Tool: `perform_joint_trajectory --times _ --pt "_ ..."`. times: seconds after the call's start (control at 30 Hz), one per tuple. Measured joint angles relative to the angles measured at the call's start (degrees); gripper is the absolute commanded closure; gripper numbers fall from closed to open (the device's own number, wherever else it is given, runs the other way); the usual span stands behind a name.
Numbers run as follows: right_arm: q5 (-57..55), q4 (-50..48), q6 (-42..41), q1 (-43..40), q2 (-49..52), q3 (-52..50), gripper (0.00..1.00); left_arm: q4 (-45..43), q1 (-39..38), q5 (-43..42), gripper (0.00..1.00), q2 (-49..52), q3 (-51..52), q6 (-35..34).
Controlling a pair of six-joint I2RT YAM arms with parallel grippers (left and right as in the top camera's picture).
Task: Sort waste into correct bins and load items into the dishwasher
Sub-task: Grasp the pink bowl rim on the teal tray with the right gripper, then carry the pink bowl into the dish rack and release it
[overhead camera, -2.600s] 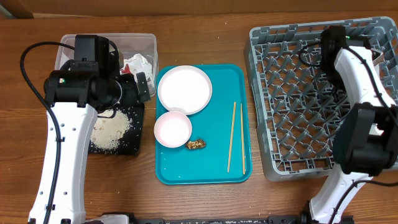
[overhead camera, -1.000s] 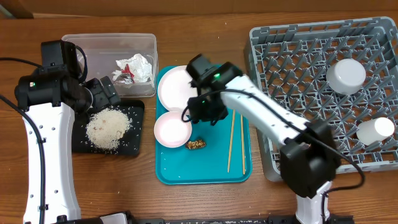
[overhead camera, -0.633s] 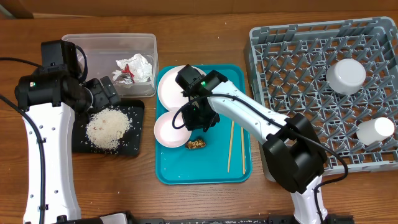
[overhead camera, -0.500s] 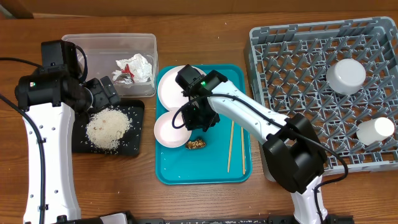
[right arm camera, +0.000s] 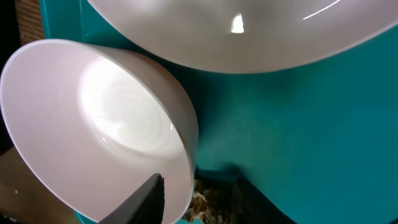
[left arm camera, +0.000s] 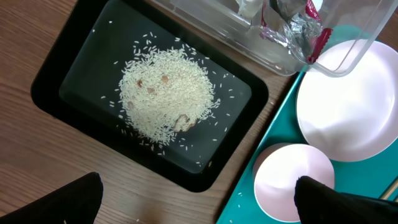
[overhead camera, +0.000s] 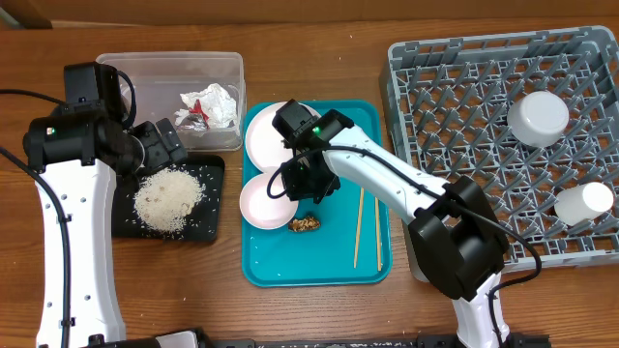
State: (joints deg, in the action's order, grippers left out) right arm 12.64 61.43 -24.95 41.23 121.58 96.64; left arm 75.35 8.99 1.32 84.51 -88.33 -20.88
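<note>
On teal tray (overhead camera: 290, 269), wrist view reveals right gripper (right arm camera: 196, 194) closing on bowl (right arm camera: 99, 124); left gripper (left arm camera: 199, 204) spread.

No lettering, label, brand, number or sign can be read in any of the three views; the crumpled red snack wrapper (left arm camera: 297, 28) in the clear tub (overhead camera: 145, 60) shows only red and silvery folds, with no legible print
</note>
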Motion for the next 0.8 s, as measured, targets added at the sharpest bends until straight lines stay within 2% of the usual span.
perform_joint_trajectory --times 0.07,0.37,0.57,0.8 --pt "0.02 -1.11 -0.66 0.0 0.0 -1.25 0.65 0.09 0.0 0.02 0.0 0.0 0.0 0.0" --pt "0.02 -2.49 -1.9 0.0 0.0 -2.97 0.96 0.09 0.0 0.02 0.0 0.0 0.0 0.0" --pt "-0.22 -1.95 -1.86 -0.35 0.0 -2.91 0.96 0.11 0.0 0.02 0.0 0.0 0.0 0.0" --pt "-7.65 6.01 -1.53 -3.43 -0.61 2.6 0.96 0.13 0.0 0.02 0.0 0.0 0.0 0.0"
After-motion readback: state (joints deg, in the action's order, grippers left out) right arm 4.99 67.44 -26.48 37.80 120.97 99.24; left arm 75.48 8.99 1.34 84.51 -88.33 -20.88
